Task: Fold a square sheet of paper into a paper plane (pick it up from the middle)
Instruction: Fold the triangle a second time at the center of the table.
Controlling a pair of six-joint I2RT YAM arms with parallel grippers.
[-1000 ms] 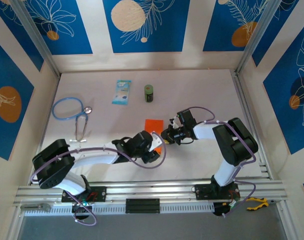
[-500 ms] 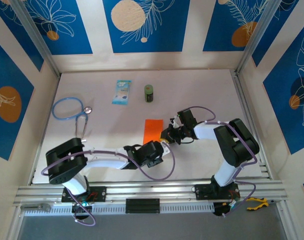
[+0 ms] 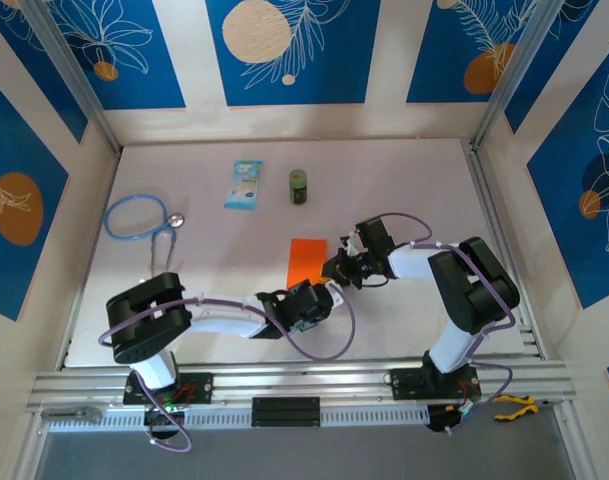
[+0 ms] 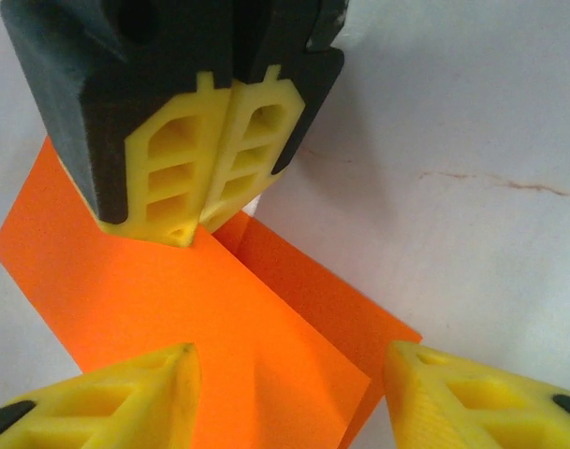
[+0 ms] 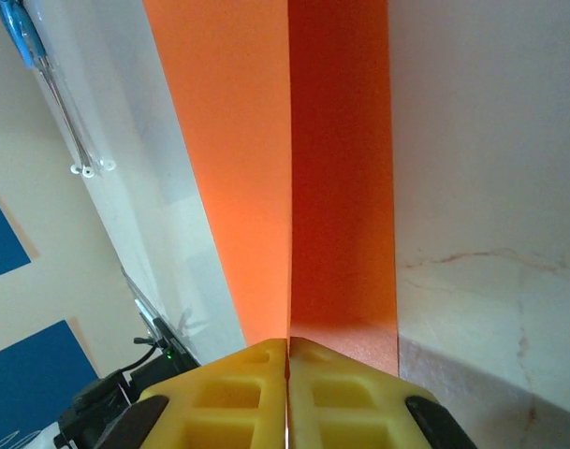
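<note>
Right gripper (image 5: 287, 342) pinches the half-folded orange sheet (image 5: 238, 140), which stretches ahead of its fingertips. Left gripper (image 4: 289, 357) straddles the sheet, spread wide (gripping nothing). Any tug could skew the crease.

Robot test cell, laboratory type. Findings: a white table (image 3: 414, 180) is boxed in by aluminium posts (image 3: 69, 75) and walls of printed blue panels (image 3: 284, 50). The left arm (image 3: 209, 318) and right arm (image 3: 464, 290) are bolted to a slotted metal rail (image 3: 334, 380) at the near edge, cables exposed. Unrelated props lie about: a stethoscope (image 3: 175, 219), a packet (image 3: 244, 185), a small can (image 3: 299, 186). Yellow-handled pliers (image 3: 514, 405) lie beside the rail.
</note>
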